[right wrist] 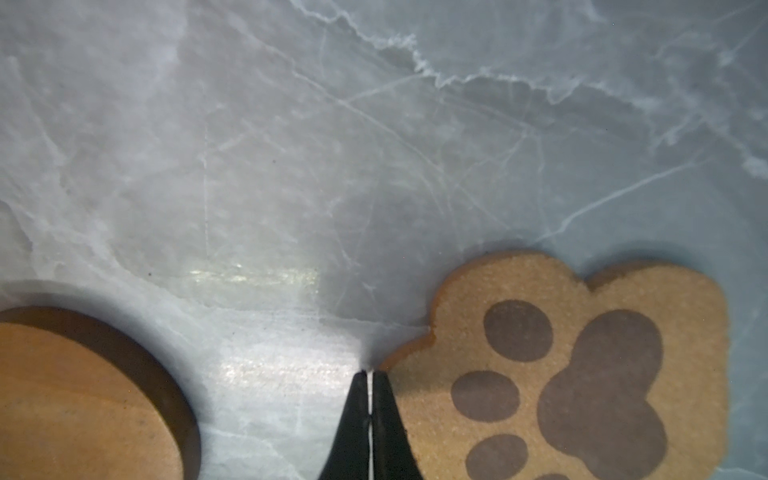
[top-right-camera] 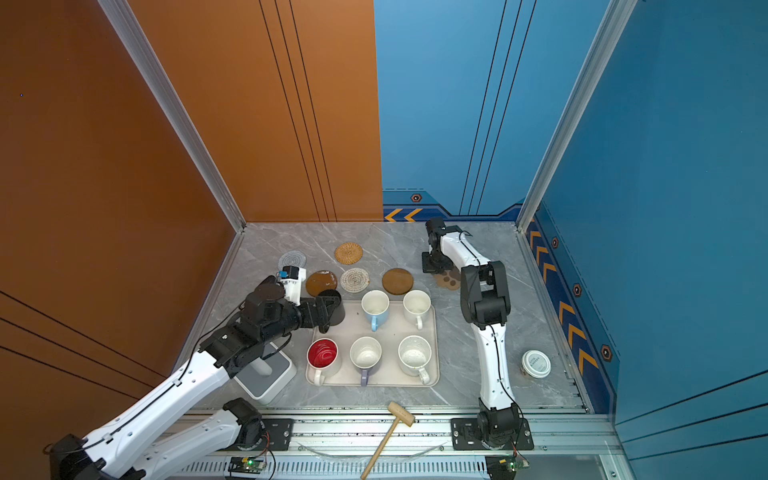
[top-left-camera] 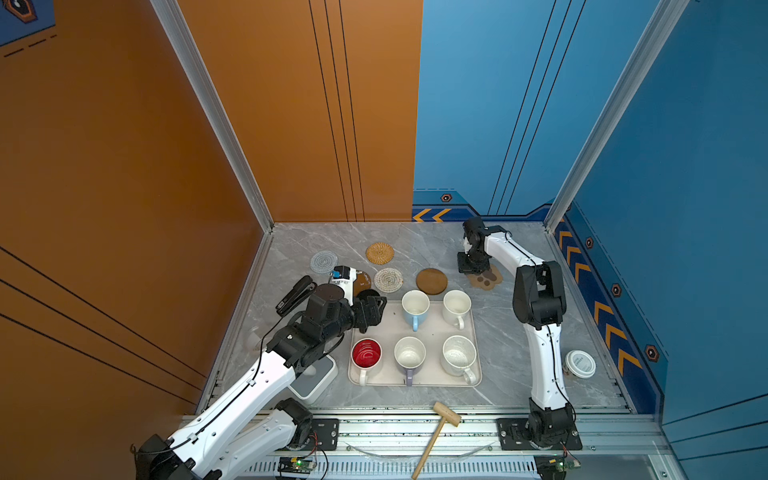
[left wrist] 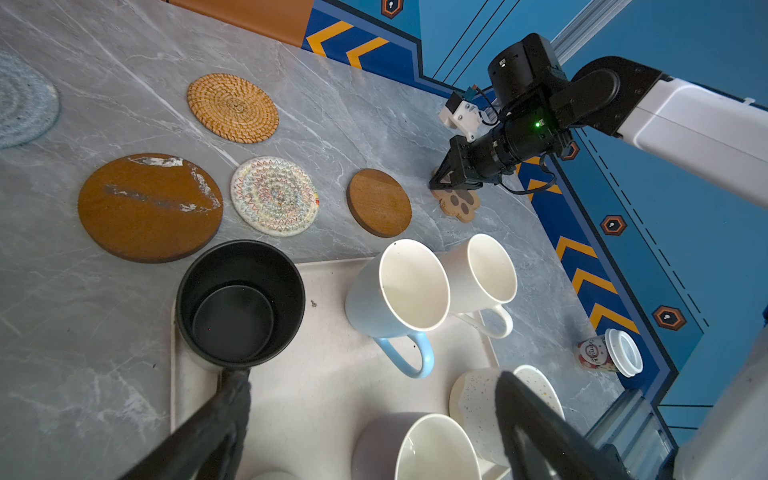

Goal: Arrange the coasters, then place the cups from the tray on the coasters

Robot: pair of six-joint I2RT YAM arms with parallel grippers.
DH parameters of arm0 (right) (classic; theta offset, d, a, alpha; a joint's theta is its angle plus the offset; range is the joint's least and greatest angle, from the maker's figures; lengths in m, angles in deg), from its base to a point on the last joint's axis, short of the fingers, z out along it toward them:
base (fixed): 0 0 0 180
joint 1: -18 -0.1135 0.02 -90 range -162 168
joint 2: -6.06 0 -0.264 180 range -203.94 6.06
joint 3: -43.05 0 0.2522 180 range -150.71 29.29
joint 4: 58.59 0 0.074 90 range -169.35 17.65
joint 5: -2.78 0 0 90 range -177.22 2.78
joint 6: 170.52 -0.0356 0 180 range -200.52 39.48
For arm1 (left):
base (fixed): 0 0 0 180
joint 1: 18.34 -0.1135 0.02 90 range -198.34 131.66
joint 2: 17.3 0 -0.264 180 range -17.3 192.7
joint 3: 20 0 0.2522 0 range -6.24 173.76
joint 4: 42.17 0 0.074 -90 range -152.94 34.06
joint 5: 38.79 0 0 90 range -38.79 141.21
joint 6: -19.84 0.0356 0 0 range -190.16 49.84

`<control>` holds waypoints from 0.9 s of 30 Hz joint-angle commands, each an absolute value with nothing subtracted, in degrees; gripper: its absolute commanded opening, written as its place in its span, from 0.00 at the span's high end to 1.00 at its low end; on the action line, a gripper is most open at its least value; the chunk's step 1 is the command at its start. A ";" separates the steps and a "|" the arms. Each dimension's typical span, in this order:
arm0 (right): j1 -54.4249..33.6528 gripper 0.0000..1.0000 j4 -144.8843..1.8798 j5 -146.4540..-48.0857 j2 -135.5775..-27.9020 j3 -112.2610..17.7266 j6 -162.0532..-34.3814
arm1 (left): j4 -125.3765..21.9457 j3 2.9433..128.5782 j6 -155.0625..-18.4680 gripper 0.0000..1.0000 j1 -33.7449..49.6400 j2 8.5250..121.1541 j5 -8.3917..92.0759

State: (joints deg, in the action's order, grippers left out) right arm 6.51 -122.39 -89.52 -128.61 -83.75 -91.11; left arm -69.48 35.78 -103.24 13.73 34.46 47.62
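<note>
In both top views the smooth cream tray [top-left-camera: 386,332], with rounded corners, lies in the lower centre on the grey marbled table [top-left-camera: 498,332]. The matte black mug [left wrist: 241,299] stands at its upper left corner. The left gripper [left wrist: 371,380] is spread wide just beside it, holding nothing. Above the tray lie flat coasters, among them a woven rattan coaster [left wrist: 232,108] and a glossy brown disc [left wrist: 149,208]. The right gripper [right wrist: 368,372] is closed and empty, its tips at the edge of the grainy paw-shaped coaster [right wrist: 561,374].
</note>
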 commanded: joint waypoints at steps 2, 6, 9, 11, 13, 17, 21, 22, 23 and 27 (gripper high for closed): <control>8.59 1.00 -124.74 -87.57 -129.06 -81.12 -91.51 | -69.21 37.17 -103.46 0.07 14.44 34.45 48.75; 9.27 1.00 -124.76 -87.40 -128.59 -80.84 -91.44 | -69.21 37.19 -103.38 0.07 14.41 34.42 48.82; 9.47 1.00 -124.78 -87.57 -128.08 -80.75 -91.30 | -69.28 37.18 -103.38 0.07 14.48 34.46 48.89; 9.55 1.00 -124.74 -87.52 -128.01 -80.84 -91.08 | -69.28 37.16 -103.38 0.07 14.50 34.57 48.84; 9.53 1.00 -124.74 -87.70 -127.97 -80.91 -90.90 | -69.22 37.24 -103.38 0.07 14.53 34.60 48.85; 9.39 1.00 -124.82 -88.18 -127.91 -81.10 -90.66 | -69.26 37.35 -103.29 0.07 14.53 34.82 48.87; 8.76 1.00 -124.42 -88.37 -126.59 -81.21 -89.83 | -69.26 37.44 -103.12 0.07 14.54 34.82 48.93; 8.40 1.00 -124.03 -88.28 -126.13 -81.19 -89.69 | -69.22 37.45 -103.12 0.07 14.61 34.80 49.01; 8.12 1.00 -123.65 -88.42 -125.42 -81.26 -89.53 | -69.21 37.44 -103.13 0.07 14.60 34.77 49.01; 6.36 1.00 -122.70 -88.87 -122.74 -82.60 -89.46 | -69.22 37.43 -103.12 0.07 14.58 34.71 49.10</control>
State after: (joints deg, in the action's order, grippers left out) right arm 7.78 -121.83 -90.03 -126.95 -82.30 -90.43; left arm -69.48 35.85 -103.24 13.97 34.79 47.79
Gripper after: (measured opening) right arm 0.047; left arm 0.931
